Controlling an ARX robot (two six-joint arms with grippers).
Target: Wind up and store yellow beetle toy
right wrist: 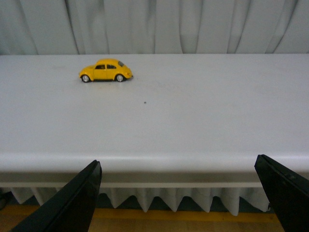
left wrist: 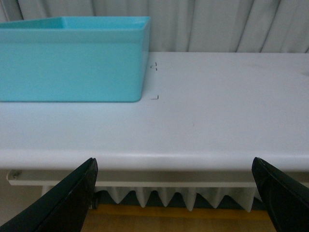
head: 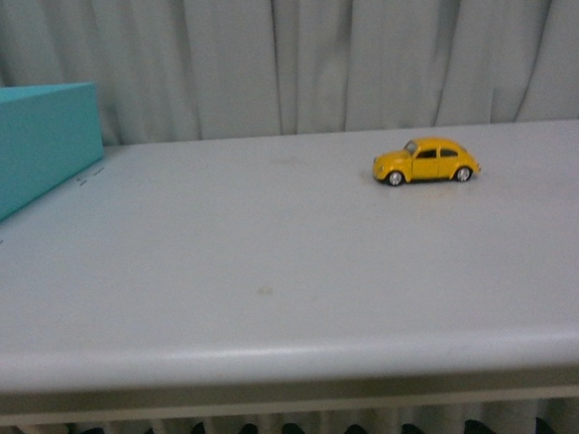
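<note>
The yellow beetle toy (head: 426,162) stands on the worktop (head: 274,278), well apart from the teal box (head: 26,146); left fingers (left wrist: 72,198) and right fingers (right wrist: 72,203) gape wide, holding nothing.

— What carried everything?
— A wide, smooth white table (head: 274,278) with a rounded front edge.
— And what stood on it?
— A small glossy yellow beetle toy car (head: 426,162) sat on its wheels, side-on, toward the far right. A turquoise plastic box (head: 26,146) rested at the far left, well apart from the car, with small dark corner marks (left wrist: 155,97) just beside it
</note>
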